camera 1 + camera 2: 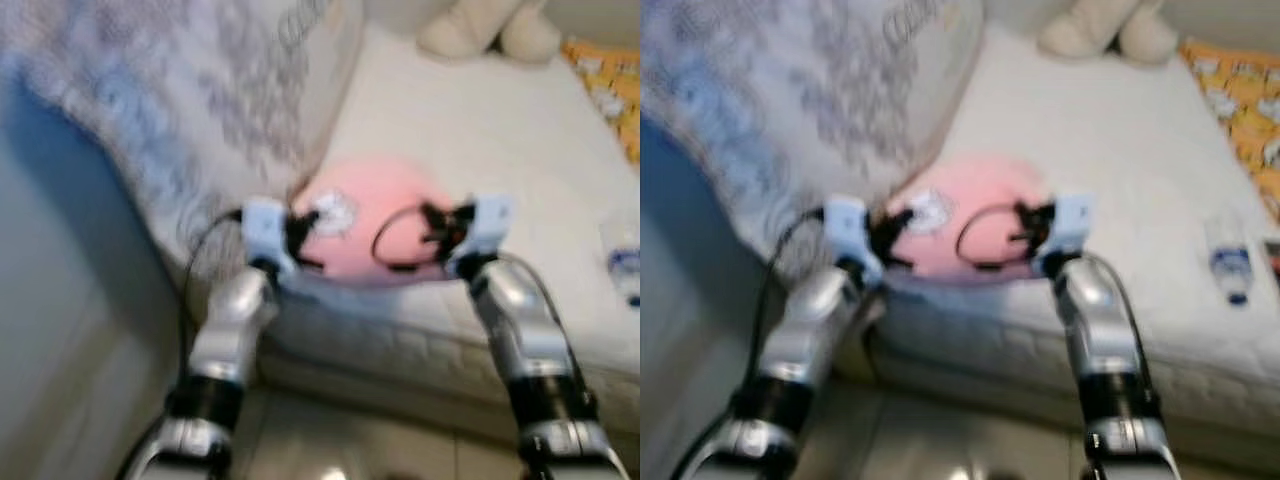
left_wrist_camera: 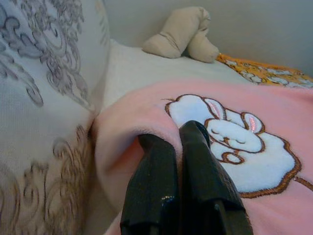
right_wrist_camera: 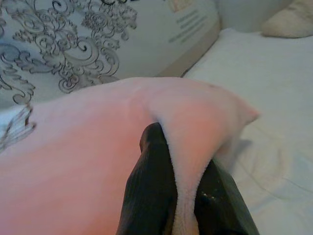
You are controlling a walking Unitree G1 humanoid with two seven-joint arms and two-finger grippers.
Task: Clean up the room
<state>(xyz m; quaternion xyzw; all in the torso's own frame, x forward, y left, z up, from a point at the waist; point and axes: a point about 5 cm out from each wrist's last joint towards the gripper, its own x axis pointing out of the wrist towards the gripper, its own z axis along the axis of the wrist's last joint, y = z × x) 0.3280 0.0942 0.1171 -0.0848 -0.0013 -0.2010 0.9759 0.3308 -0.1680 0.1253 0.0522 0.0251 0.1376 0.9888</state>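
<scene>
**Both grippers pinching pink pillow at mattress edge**

White mattress (image 1: pixel 1120 140) fills the head views, both blurred. Patterned grey-white bedding (image 1: pixel 180 90) at 10 o'clock; beige plush toy (image 2: pixel 183 34) at 12, far end. Orange printed cloth (image 1: pixel 1240 100) at 2 o'clock. Small bottle (image 1: pixel 1230 262), prob. water, blue label, lies at 3 o'clock on mattress.

Pink pillow (image 1: pixel 375 225) w/ white embroidered animal patch (image 2: pixel 230 142) sits at near mattress edge, touching the patterned bedding.

L gripper (image 2: pixel 182 142): fingers closed on pillow fabric beside the patch. R gripper (image 3: pixel 183 147): fold of pink fabric clamped between its fingers.
</scene>
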